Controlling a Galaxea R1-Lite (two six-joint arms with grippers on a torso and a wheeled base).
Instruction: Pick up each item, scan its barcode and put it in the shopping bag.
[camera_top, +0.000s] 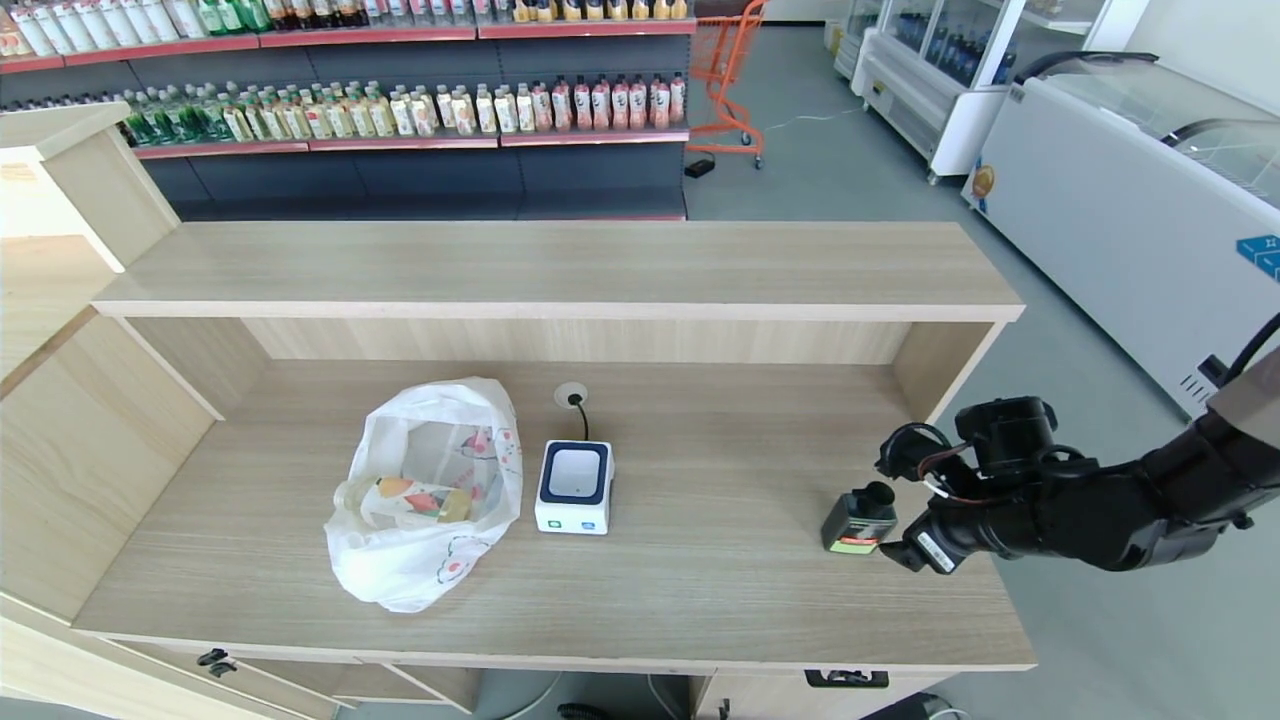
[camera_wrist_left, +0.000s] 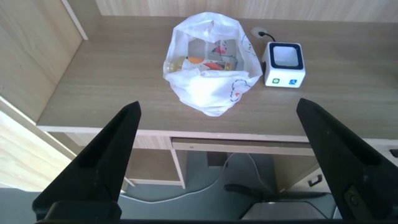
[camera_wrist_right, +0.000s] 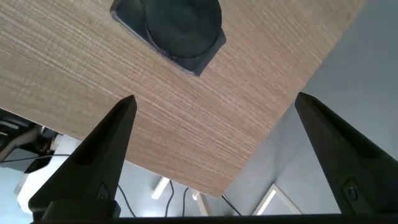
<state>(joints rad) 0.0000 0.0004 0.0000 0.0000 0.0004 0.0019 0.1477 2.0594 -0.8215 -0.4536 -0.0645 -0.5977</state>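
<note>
Item 1: small dark square-shouldered bottle (camera_top: 858, 520) with round black cap and green-and-red label. Quantity: one. It stands upright on the light wood-grain counter (camera_top: 700, 580), toward the robot's right end and well apart from the other goods.
- Relative to the jaws: in the head view the bottle is just beside the right gripper (camera_top: 905, 505), on the side toward the scanner. In the right wrist view its black cap (camera_wrist_right: 168, 28) lies beyond the fingertips and off to one side, not between them.
- Contact: the bottle is not touching either finger.

Item 2: right gripper (camera_wrist_right: 214, 102). Quantity: one. Jaws spread wide, grasping nothing, hanging over the counter near its edge.

Item 3: left gripper (camera_wrist_left: 219, 109). Quantity: one. Jaws likewise spread wide and bare, held off the counter's front edge, with the bag and scanner well beyond it.

Item 4: white translucent plastic shopping bag (camera_top: 430, 500) (camera_wrist_left: 208, 62) with small printed motifs. Quantity: one. It sits mouth open on the left half of the counter.
- Contents: one pale bottle with an orange-and-green label (camera_top: 405, 500), lying on its side. Further contents are too unclear to count.

Item 5: white box-shaped barcode scanner (camera_top: 574, 486) (camera_wrist_left: 284, 63) with a dark blue-framed window. Quantity: one. It stands just beside the bag on the robot's right side. Its black cable (camera_top: 582, 422) runs to a round grommet (camera_top: 571, 394) in the counter behind it.
</note>
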